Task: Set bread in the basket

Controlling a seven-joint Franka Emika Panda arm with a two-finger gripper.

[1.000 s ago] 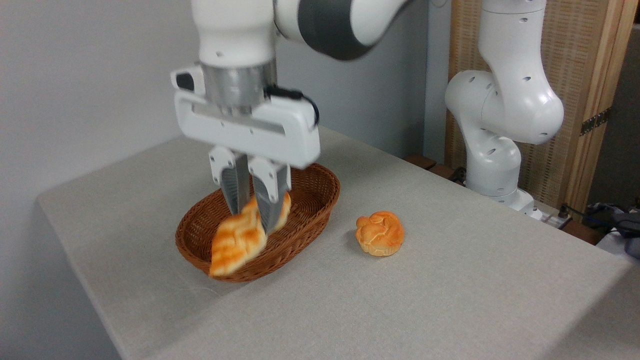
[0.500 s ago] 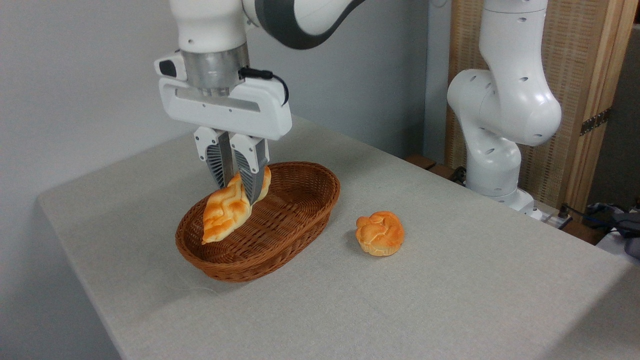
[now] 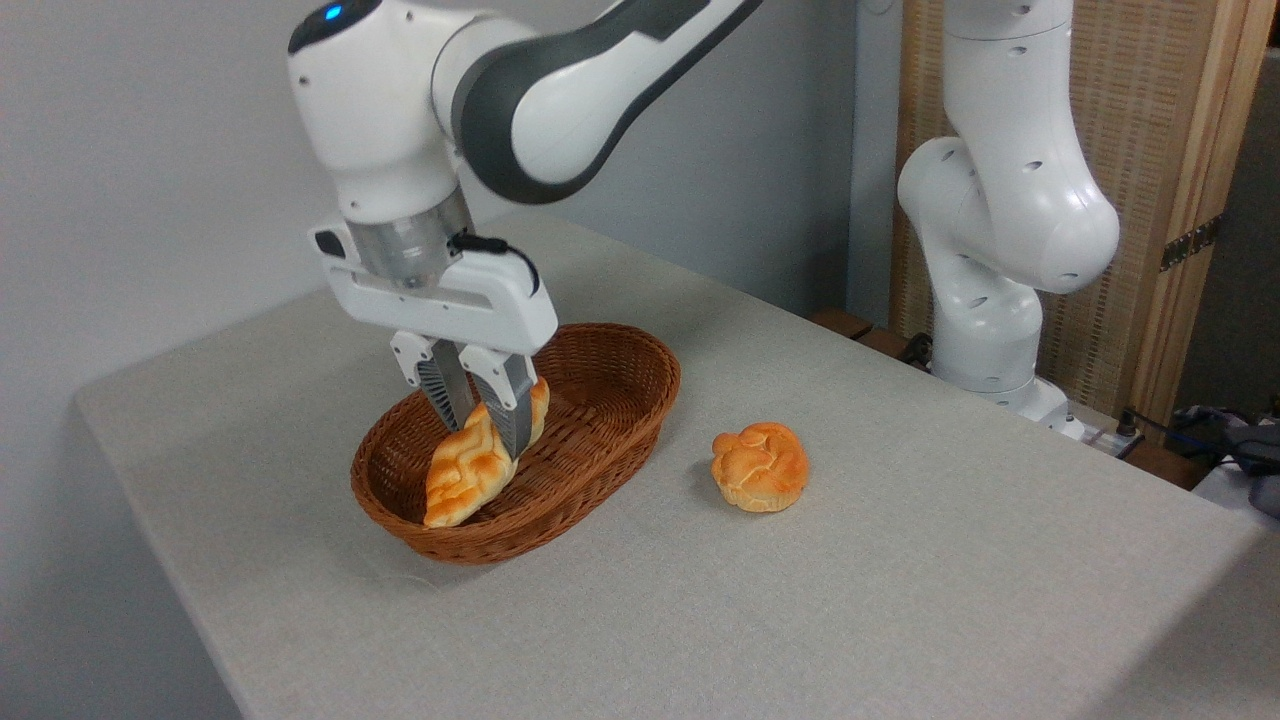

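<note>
Item one: pincer [image 3: 483,425], pointing down from a white arm, its two fingers [image 3: 511,405] pinching the braided golden bread [image 3: 470,468] near its upper half; the loaf hangs tilted inside the brown wicker basket [image 3: 600,400], its lower pointed end down by the basket's near-left wall, though whether it touches the weave cannot be told. Item two: basket, oval, sitting toward the left edge of the grey worktop [image 3: 900,560]. Item three: round knotted orange bun [image 3: 759,467], lying on the worktop just to the right of the basket, apart from it, nearer the worktop's middle.
</note>
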